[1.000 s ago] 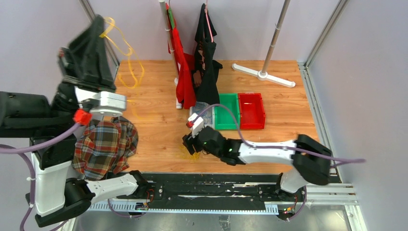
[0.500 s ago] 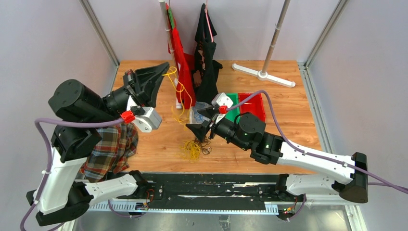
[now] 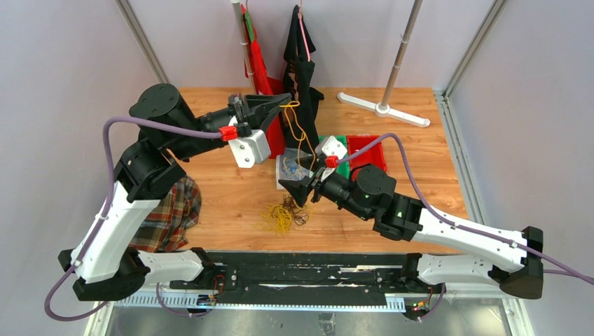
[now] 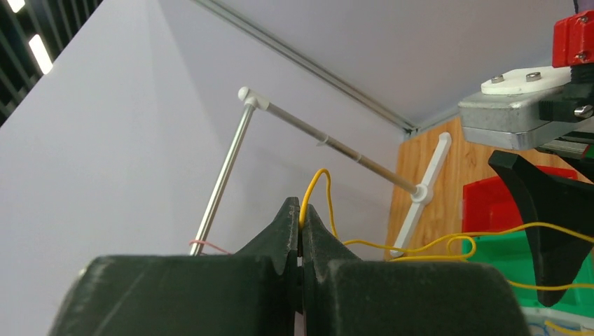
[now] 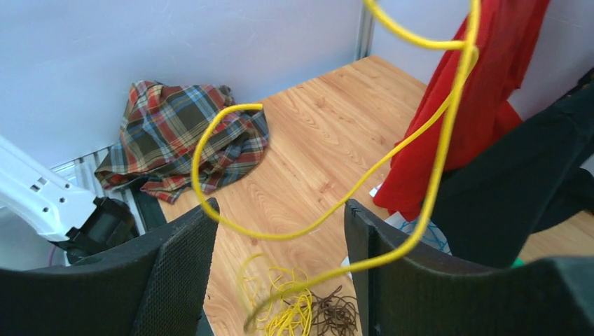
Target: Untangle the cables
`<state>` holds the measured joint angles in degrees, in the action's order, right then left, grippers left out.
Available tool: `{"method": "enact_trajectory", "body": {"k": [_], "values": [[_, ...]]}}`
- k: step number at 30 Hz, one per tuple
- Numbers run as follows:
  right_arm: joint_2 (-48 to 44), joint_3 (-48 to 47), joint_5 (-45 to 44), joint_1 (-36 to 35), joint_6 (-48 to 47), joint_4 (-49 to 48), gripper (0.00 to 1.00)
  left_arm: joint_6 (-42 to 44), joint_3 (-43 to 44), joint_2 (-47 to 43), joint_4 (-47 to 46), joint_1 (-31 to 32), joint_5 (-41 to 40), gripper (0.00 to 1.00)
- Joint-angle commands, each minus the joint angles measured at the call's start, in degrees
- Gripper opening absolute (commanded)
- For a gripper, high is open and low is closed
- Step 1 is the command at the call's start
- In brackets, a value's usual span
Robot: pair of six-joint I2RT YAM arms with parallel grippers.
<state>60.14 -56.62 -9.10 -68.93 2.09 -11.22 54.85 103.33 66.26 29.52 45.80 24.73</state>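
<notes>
My left gripper (image 3: 285,105) hangs over the back middle of the table, shut on a yellow cable (image 3: 298,129). In the left wrist view the cable (image 4: 319,176) sticks out from between the closed fingertips of that gripper (image 4: 301,210). The strand hangs clear of a yellow tangle (image 3: 280,218) on the wood, which lies against a dark brown bundle (image 3: 300,208). My right gripper (image 3: 298,187) hovers well above these, open. In its wrist view the yellow strand (image 5: 434,168) loops loosely between the spread fingers of the gripper (image 5: 277,241), ungripped, with the yellow (image 5: 294,315) and brown (image 5: 337,315) bundles below. A blue cable (image 5: 427,234) shows behind.
A plaid shirt (image 3: 168,210) lies at the near left. Red (image 3: 263,77) and black (image 3: 301,77) garments hang on a rack at the back. A red bin (image 3: 365,148) and green bin (image 4: 483,274) sit under the right arm. A white stand base (image 3: 384,108) lies back right.
The left arm swung from the far left to the back middle, carrying the yellow cable along. The right arm lifted off the tangle and its jaws spread wider.
</notes>
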Motion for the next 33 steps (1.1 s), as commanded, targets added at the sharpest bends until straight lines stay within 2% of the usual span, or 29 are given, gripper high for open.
{"method": "enact_trajectory", "body": {"k": [1, 2, 4, 7, 8, 10, 14, 22, 26, 33], "values": [[-0.4, -0.1, -6.2, 0.6, -1.6, 0.6, 0.64, -1.5, 2.9, 0.4, -1.0, 1.4, 1.8, 0.01], [-0.4, -0.2, -7.9, 0.7, -1.5, 1.3, 0.62, -1.1, 2.8, 0.4, -1.0, 1.6, 1.6, 0.00], [-0.5, -0.5, -11.4, 1.0, -0.8, 3.1, 0.50, -0.5, 2.5, 0.2, -1.0, 1.9, 1.4, 0.00], [-2.3, 0.9, -10.2, 2.6, 1.1, 2.9, 0.33, -0.7, 2.3, 0.0, -1.0, 2.1, 1.4, 0.00], [-2.9, 1.6, -9.3, 3.3, 2.0, 2.5, 0.26, -0.8, 2.1, -0.1, -0.9, 2.2, 1.5, 0.00], [-3.8, 2.0, -8.4, 4.4, 2.7, 2.4, 0.03, -1.2, 1.5, -0.2, -0.9, 2.4, 1.5, 0.00], [-5.9, 2.1, -8.6, 5.8, 2.0, 2.4, 0.01, -4.4, 0.5, -0.1, -0.9, 3.0, 1.7, 0.00], [-10.5, 1.9, -11.7, 10.9, 0.8, 4.7, 0.01, -16.8, -1.1, 3.5, 1.2, 3.6, 5.3, 0.00], [-12.1, 1.3, -14.3, 14.0, 0.5, 6.5, 0.00, -19.0, 1.1, 9.1, 1.4, 5.1, 6.4, 0.00], [-12.0, 0.7, -19.2, 22.9, -0.9, 9.5, 0.00, -18.7, 10.8, 23.5, -2.1, 8.0, 4.4, 0.00]]}}
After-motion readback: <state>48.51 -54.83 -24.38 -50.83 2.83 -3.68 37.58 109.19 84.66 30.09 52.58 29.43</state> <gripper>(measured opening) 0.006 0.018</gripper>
